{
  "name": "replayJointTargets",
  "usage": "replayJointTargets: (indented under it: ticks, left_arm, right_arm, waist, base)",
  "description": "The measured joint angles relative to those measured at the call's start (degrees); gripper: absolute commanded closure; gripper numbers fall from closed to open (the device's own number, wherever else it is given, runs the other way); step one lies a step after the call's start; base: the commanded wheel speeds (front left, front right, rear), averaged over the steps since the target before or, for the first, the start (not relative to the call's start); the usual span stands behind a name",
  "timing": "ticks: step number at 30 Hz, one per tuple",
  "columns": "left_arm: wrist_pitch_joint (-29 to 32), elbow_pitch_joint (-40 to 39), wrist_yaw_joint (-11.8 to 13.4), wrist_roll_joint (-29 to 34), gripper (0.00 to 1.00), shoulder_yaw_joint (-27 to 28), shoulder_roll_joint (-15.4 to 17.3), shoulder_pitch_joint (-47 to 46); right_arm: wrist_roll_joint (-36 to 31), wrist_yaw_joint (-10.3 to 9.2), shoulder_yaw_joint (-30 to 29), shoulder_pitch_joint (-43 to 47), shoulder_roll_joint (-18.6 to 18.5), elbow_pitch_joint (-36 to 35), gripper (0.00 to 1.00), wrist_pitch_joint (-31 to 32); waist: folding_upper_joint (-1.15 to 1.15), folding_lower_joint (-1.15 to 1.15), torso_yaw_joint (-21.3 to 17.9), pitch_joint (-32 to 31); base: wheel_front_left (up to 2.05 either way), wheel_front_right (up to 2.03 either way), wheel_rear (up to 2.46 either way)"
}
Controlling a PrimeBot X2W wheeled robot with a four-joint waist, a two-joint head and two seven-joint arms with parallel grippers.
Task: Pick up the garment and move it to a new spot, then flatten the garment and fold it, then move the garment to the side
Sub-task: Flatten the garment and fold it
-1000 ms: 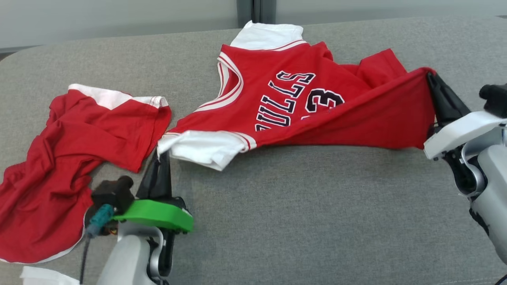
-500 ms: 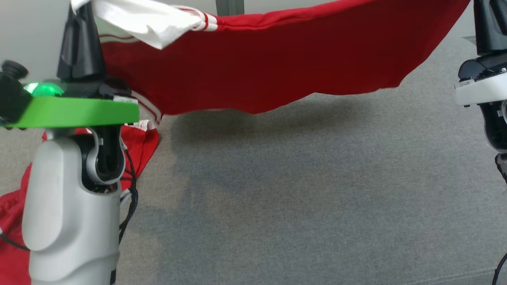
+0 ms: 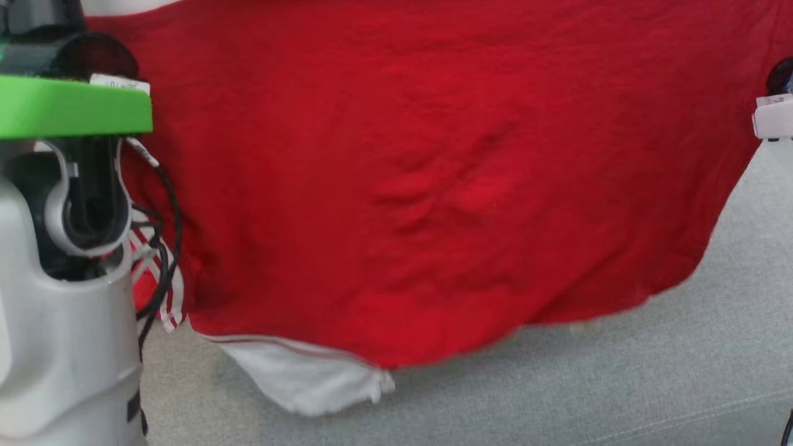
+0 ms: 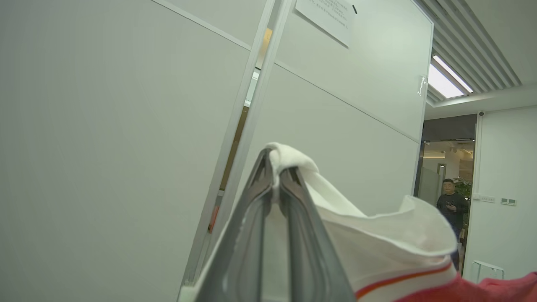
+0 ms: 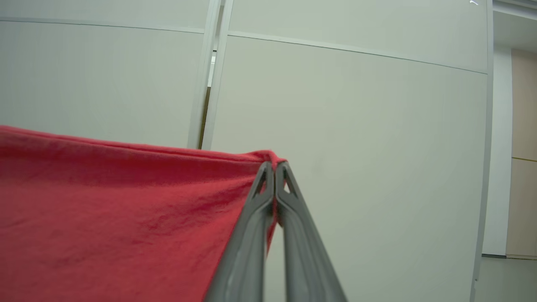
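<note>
The garment (image 3: 433,173), a red jersey with white sleeves and striped trim, hangs in the air between both arms and covers most of the head view. Its lower white sleeve (image 3: 310,381) dangles just above the grey surface. In the left wrist view my left gripper (image 4: 277,180) is shut on a white sleeve edge (image 4: 377,239) of the garment. In the right wrist view my right gripper (image 5: 275,167) is shut on a red corner of the garment (image 5: 126,209). Both sets of fingers point up toward the pale wall panels.
The grey fabric surface (image 3: 619,384) lies below the garment. My left forearm with its green plate (image 3: 68,108) rises at the left, the right wrist's white edge (image 3: 771,118) at the right. A person (image 4: 451,209) stands far off in a doorway.
Both arms have risen with the garment, which has left the surface and now hangs as a sheet. The head view has shifted and no longer shows the second red garment at the left.
</note>
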Motion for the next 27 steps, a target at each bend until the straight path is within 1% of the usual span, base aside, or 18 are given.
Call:
replayJointTargets:
  ticks: [3, 7, 10, 12, 15, 18, 20, 23, 27]
  left_arm:
    - [2.5, 2.0, -0.4, 0.7, 1.00, -1.3, 1.5, -3.0]
    - [3.5, 8.1, -1.0, 2.0, 1.00, -1.5, 3.1, -10.4]
    - [2.5, 15.1, -2.0, 3.5, 1.00, -1.9, 4.4, -17.8]
    - [1.7, 20.7, -2.6, 4.8, 1.00, -2.3, 5.1, -24.5]
    - [-1.0, 28.9, -3.4, 6.6, 1.00, -2.6, 5.8, -34.7]
    - [-4.3, 36.7, -4.2, 7.5, 1.00, -3.2, 5.5, -42.6]
    - [-6.6, 41.2, -5.0, 8.2, 1.00, -4.1, 4.6, -47.3]
    - [-9.8, 46.5, -5.6, 8.6, 1.00, -4.5, 3.8, -51.8]
    - [-13.8, 51.9, -6.7, 8.5, 1.00, -4.8, 3.1, -53.4]
  right_arm:
    - [-0.3, 0.00, -0.1, -1.3, 0.7, 0.9, 1.00, 0.8]
    - [-0.2, -0.01, 0.5, -8.0, 1.9, 5.4, 1.00, 0.7]
    - [-0.6, -0.01, 3.0, -15.6, 2.7, 12.3, 1.00, -0.7]
    - [-1.9, -0.01, 5.9, -22.7, 2.6, 17.8, 1.00, -1.7]
    - [-3.2, 0.00, 7.9, -33.1, 3.1, 26.6, 1.00, -4.0]
    - [-5.7, 0.03, 9.2, -41.4, 3.4, 34.4, 1.00, -6.3]
    - [-6.5, 0.04, 8.2, -46.6, 3.6, 38.3, 1.00, -7.4]
    - [-8.6, 0.03, 6.9, -51.1, 3.3, 41.1, 1.00, -8.0]
    - [-10.0, 0.04, 4.0, -51.4, 4.2, 38.5, 1.00, -8.1]
  waist:
    - [0.00, 0.00, -0.4, 2.1]
    - [0.00, 0.00, -0.8, 6.2]
    - [0.00, 0.00, -1.0, 10.0]
    - [0.00, 0.00, -1.1, 12.9]
    - [0.00, 0.00, -1.3, 17.0]
    - [0.00, 0.01, -1.4, 20.7]
    - [0.00, 0.01, -1.4, 23.0]
    - [0.00, 0.01, -1.1, 25.6]
    - [0.00, 0.01, -0.4, 28.2]
  base:
    - [0.00, 0.00, 0.00]
    - [0.00, 0.00, 0.00]
    - [0.00, 0.00, 0.00]
    - [0.00, 0.00, 0.00]
    - [0.00, 0.00, 0.00]
    - [0.00, 0.00, 0.00]
    - [0.00, 0.00, 0.00]
    - [0.00, 0.00, 0.00]
    - [0.00, 0.00, 0.00]
